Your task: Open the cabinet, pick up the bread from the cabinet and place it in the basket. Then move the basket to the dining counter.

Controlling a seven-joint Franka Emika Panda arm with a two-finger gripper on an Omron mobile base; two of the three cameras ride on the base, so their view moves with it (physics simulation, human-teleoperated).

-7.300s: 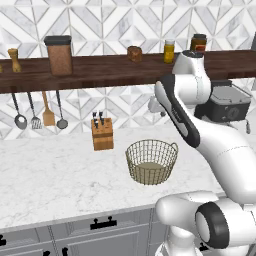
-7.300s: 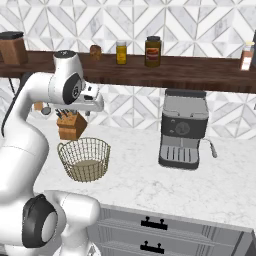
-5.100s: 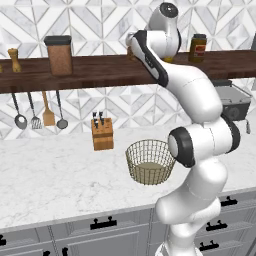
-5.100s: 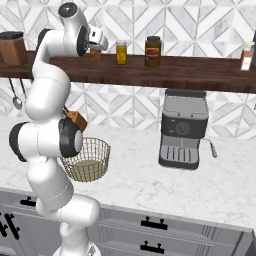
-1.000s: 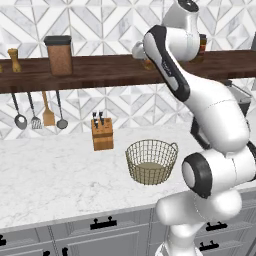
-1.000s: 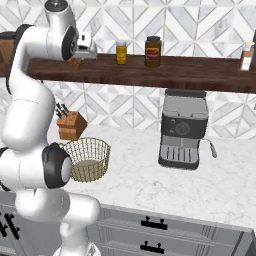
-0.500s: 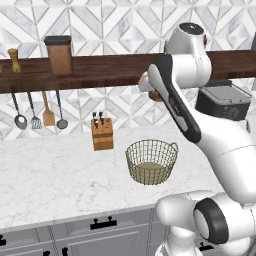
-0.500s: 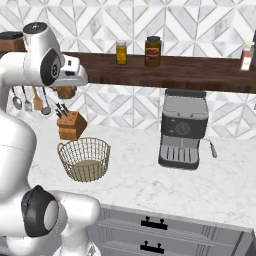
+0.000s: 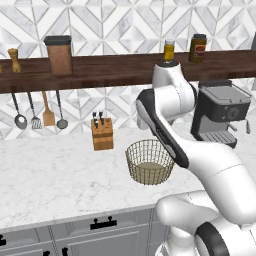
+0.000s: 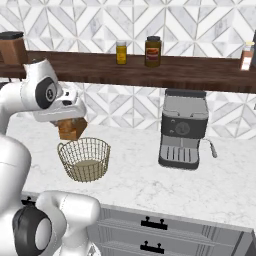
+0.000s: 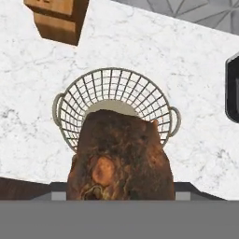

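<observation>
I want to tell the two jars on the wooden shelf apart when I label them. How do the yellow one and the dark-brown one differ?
The yellow jar is smaller and slimmer; the dark-brown jar is taller and wider. The yellow jar's contents look bright yellow, the dark-brown jar's dark reddish brown with a paler label band. In the right base view the yellow jar stands to the left of the dark-brown jar. Both stand upright on the shelf.

In the hand view, the bread is blocking the gripper's finger tips and the near rim of the basket. The knife block is being cropped by the top edge, and the coffee machine by the right edge.
</observation>
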